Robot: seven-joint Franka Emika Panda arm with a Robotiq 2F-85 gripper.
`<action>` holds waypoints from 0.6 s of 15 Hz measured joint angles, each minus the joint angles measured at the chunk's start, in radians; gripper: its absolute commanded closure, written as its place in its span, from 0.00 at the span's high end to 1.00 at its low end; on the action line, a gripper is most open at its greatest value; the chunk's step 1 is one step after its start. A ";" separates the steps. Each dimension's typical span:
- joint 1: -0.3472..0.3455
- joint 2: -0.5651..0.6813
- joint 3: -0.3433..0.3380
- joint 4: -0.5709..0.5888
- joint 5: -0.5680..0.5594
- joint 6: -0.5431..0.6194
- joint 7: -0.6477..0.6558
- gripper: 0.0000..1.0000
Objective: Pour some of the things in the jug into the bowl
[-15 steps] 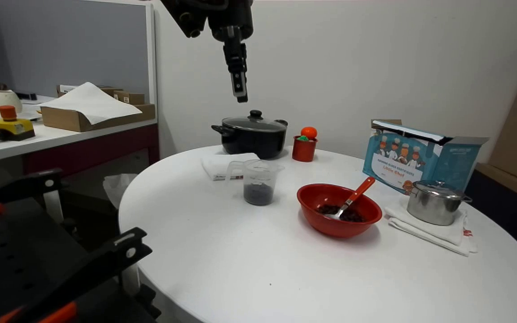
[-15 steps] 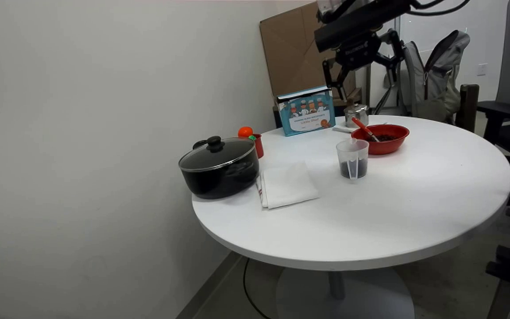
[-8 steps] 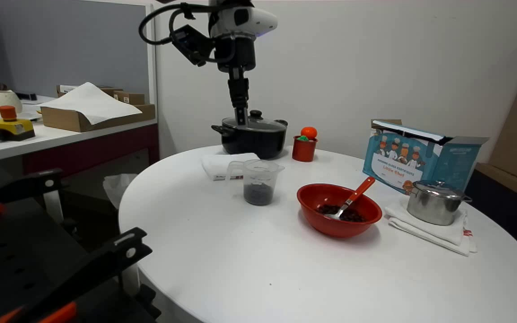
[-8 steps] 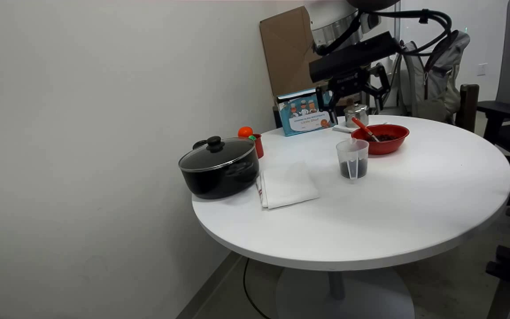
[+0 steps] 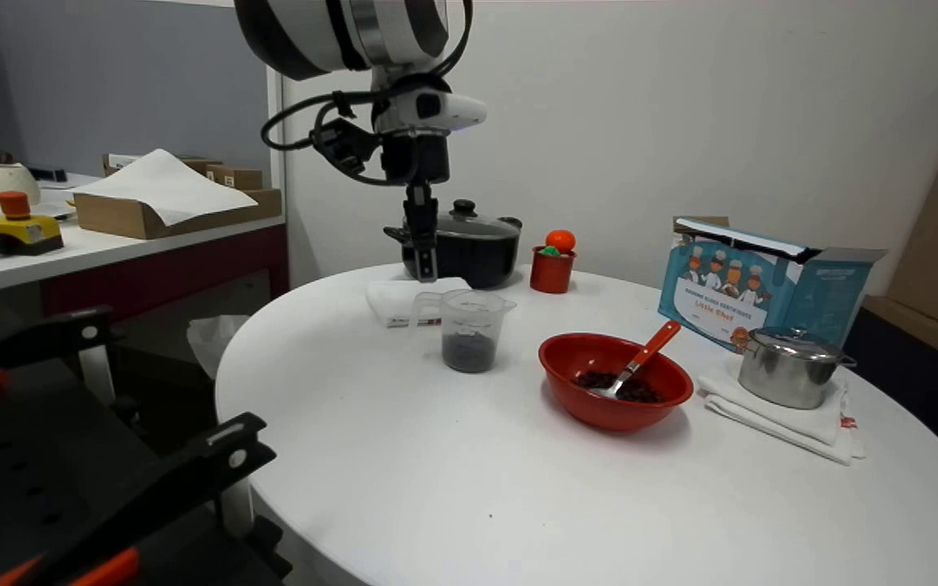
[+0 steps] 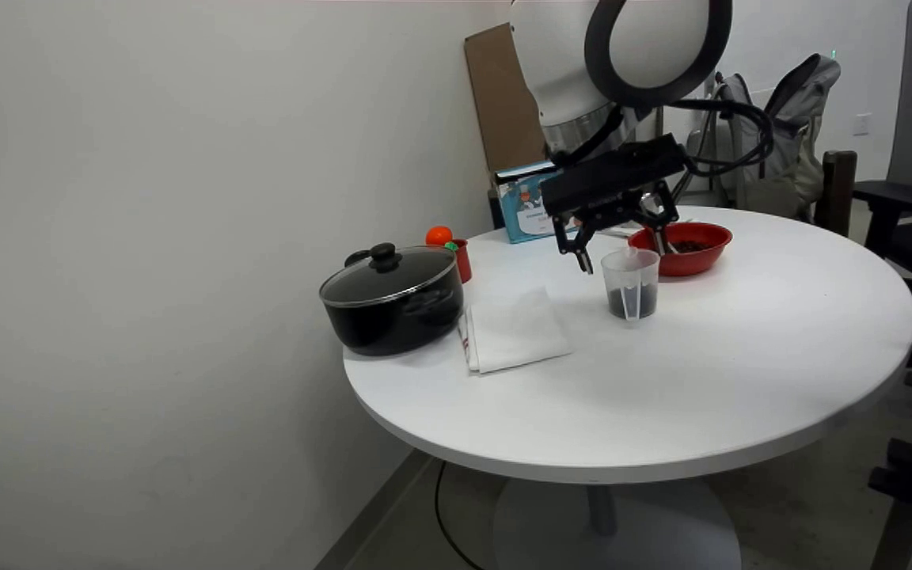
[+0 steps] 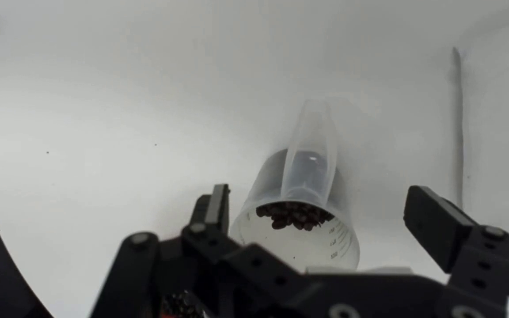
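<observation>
The clear jug [image 5: 469, 346] stands upright on the white table; it also shows in an exterior view [image 6: 618, 277]. In the wrist view the jug [image 7: 263, 181] has its handle pointing away from the gripper, and dark beans [image 7: 296, 215] lie in its bottom. The red bowl [image 5: 615, 413] holds dark matter and a red-handled spoon [image 5: 652, 346]; it shows in an exterior view too [image 6: 693, 267]. My gripper [image 6: 622, 253] is open and empty, just behind and above the jug. In the wrist view the open gripper [image 7: 323, 210] has fingers on both sides of the jug, apart from it.
A black lidded pot [image 5: 469, 256] and a small red cup [image 5: 550, 273] stand at the back. A folded white cloth [image 6: 515, 332] lies beside the jug. A shiny metal pot [image 5: 786, 374] on a cloth and a blue box [image 5: 721, 285] are beyond the bowl.
The arm has come down from high above the table, bringing the open gripper close to the jug's rim height. The jug, bowl and other objects have not moved.
</observation>
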 measured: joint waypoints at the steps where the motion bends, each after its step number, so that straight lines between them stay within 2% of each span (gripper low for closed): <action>1: 0.013 0.020 -0.007 0.011 0.002 0.003 0.000 1.00; 3: 0.031 0.055 -0.020 0.032 0.006 0.007 -0.001 1.00; 4: 0.038 0.070 -0.026 0.040 0.010 0.007 -0.001 0.75; 6: 0.045 0.096 -0.035 0.054 0.025 0.007 -0.004 0.67; 9: 0.050 0.124 -0.041 0.067 0.048 0.008 -0.008 0.44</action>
